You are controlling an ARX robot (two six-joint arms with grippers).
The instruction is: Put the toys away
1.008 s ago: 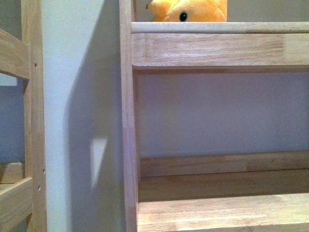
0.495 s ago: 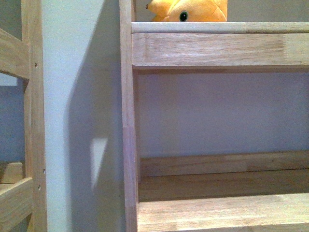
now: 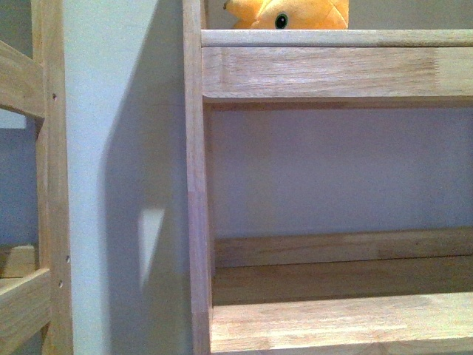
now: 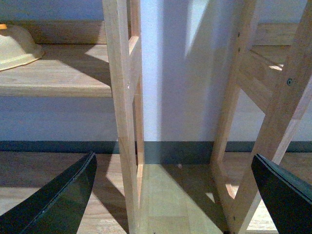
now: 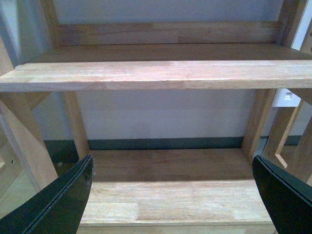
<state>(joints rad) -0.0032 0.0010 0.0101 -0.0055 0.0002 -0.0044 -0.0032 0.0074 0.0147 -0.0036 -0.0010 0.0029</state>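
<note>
1. Front view: the plush toy sits on the top shelf of the wooden rack, only its lower part showing above the shelf's front rail. Compared with a second ago, the whole scene has slid slightly upward in my picture, and less of the toy shows below the top edge. The rack and toy have not shifted against each other, so I read this as my camera dropping a little, not the toy moving. I judge the toy is already put away and the rig is backing off. Neither arm shows here.

2. Front view, orientation: the black bead eye faces me, and a pointed tip sticks out toward the rack's left post. From the strip I can see, the long axis seems to run along the shelf, side to side, but most of the body is cut off, so I cannot be sure.

3. Left wrist view: the left gripper is spread wide with nothing between its fingers, looking past a rack post at the floor. A pale bowl rests on a shelf. No toy here.

4. Right wrist view: the right gripper is also spread wide and empty, facing the bare lower shelves. No toy here either.
</note>
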